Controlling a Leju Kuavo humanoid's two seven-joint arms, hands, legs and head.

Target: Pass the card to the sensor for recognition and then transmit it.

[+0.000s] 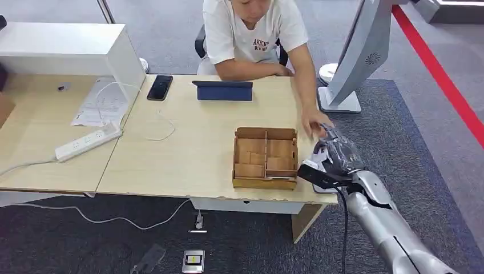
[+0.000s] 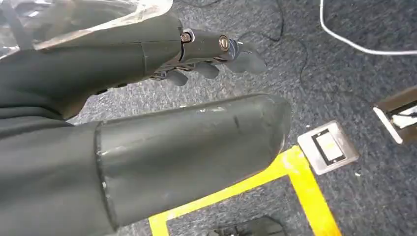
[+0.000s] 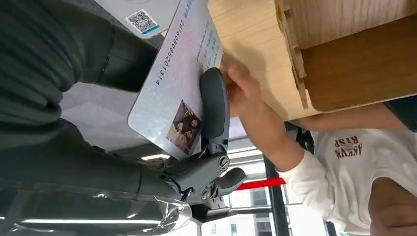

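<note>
The right hand (image 3: 196, 162) pinches the ID card (image 3: 179, 78) between thumb and finger at the worktop's (image 1: 188, 148) right edge, beside the wooden divided box (image 1: 265, 157). A person's hand (image 3: 243, 91) touches the card. The left hand (image 2: 196, 54) hangs over the carpet, holding nothing, fingers slightly curled.

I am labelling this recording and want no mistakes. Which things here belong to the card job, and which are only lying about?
Belong to the job:
card, held in the right hand
person's hand, reaching to the card

Only lying about:
wooden box with compartments
phone
tablet
power strip
papers
left hand, hanging over the floor, holding nothing
</note>
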